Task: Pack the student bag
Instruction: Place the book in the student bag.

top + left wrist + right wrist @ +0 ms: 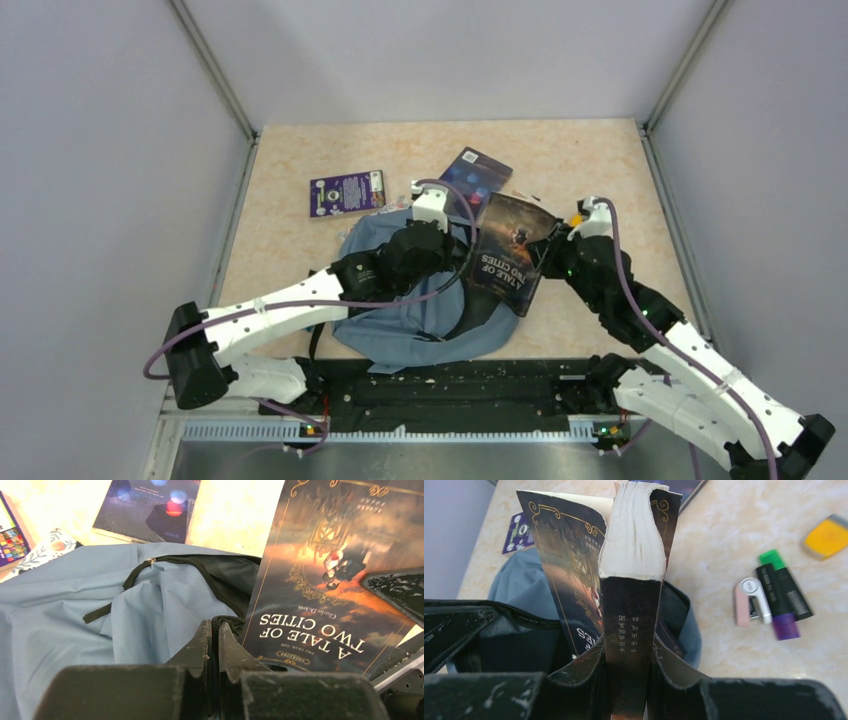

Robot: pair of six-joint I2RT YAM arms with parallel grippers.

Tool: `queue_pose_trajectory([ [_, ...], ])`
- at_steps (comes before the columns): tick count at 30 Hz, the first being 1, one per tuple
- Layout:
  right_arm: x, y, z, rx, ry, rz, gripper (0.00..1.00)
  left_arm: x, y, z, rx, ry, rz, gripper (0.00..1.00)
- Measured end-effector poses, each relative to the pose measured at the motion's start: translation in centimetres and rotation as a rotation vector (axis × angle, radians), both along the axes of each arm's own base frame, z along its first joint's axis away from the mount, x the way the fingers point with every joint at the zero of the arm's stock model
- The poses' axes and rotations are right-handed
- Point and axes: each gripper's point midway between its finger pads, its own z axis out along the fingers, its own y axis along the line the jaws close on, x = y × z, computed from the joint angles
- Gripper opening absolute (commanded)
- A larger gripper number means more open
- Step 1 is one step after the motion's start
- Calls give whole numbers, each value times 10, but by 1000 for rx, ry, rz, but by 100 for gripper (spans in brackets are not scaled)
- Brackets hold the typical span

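Beige bench (600, 170), student bag (420, 325) slumped near-centre. Noted: left pincer (214, 630) clamped shut on its zipper rim (200, 570); right pincer (629, 652) gripping paperback (512, 250) by spine. Soft, floppy (likely collapses unheld): best pinched at that trim.

— Where's the novel (512, 258)?
— Tilted over the student bag (420, 335), at its right edge, in the right gripper (550, 245).
— Beyond the bag?
— A purple card (346, 192) behind-left, a dark blue book (478, 170) just behind.
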Motion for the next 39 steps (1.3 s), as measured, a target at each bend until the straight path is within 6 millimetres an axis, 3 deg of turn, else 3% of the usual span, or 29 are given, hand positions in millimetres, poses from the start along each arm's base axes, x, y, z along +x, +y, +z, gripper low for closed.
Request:
queue_pose_trajectory([
  [12,-13,24,-26,324,53,18,0,11,35,7,-91,-13,29,0],
  [29,-7,52,-5,596,46,63,0,19,45,9,-179,8,15,0],
  [32,-10,52,-26,594,91,54,0,21,47,10,-191,3,23,0],
  [37,-31,44,-106,534,288,0,0,23,49,6,-208,3,34,0],
  [39,-38,38,-129,517,345,-32,0,22,48,5,-212,6,30,0],
])
